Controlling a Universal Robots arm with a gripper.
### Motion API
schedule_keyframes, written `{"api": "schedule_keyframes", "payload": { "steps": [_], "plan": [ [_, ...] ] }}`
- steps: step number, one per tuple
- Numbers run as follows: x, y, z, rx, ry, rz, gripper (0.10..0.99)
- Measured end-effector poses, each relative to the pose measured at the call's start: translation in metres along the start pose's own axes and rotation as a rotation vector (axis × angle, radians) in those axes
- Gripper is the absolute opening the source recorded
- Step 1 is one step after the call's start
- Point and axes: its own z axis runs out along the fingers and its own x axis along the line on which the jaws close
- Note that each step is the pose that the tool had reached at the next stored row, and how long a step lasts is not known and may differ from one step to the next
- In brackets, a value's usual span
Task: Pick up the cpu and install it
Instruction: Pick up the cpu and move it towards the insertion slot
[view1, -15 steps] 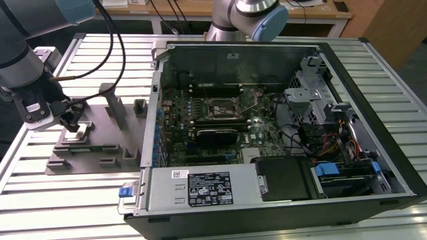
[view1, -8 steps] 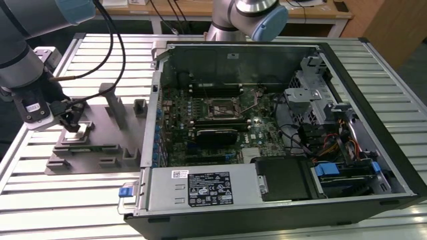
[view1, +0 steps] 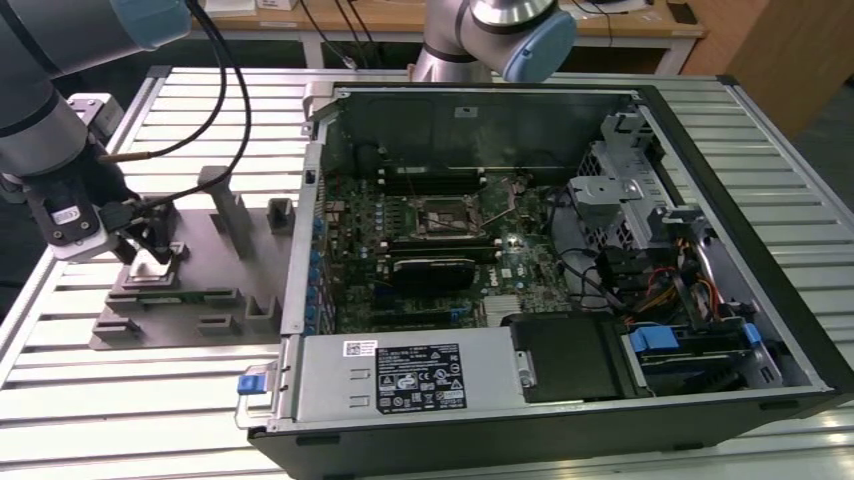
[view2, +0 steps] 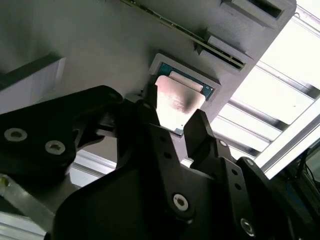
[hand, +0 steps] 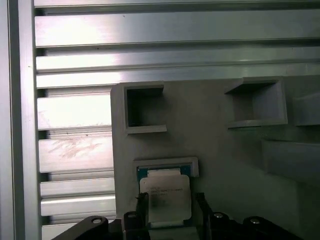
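The cpu (hand: 165, 197), a small square chip with a pale metal top, lies in a pocket of the grey fixture tray (view1: 214, 250) at the exterior view's left. My gripper (view1: 150, 258) is down over it, one black finger near each of two opposite edges. In both wrist views the fingertips (view2: 151, 102) are by the sides of the cpu (view2: 177, 102), and my gripper (hand: 170, 204) is part open around it. The chip still rests level in the pocket, with its green edge showing by the pocket's rim. The motherboard's square socket (view1: 438, 215) lies inside the open computer case.
The open computer case (view1: 561, 250) lies on the slatted aluminium table (view1: 160, 420), at the exterior view's right of the tray. Upright grey posts (view1: 224, 205) rise from the tray close to my gripper. A black cable (view1: 238, 90) hangs over the tray. A second arm's base (view1: 501, 35) stands behind the case.
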Motion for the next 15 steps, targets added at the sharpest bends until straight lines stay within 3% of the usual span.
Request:
{"api": "schedule_keyframes", "payload": {
  "steps": [1,3,5,6,15],
  "plan": [
    [0.0,0.0,0.0,0.0,0.0,0.0,0.467],
    [0.0,0.0,0.0,0.0,0.0,0.0,0.584],
    [0.0001,0.0,0.0,0.0,0.0,0.0,0.584],
    [0.0001,0.0,0.0,0.0,0.0,0.0,0.647],
    [0.0005,0.0002,0.0067,0.003,-0.0001,-0.001,0.647]
  ]
}}
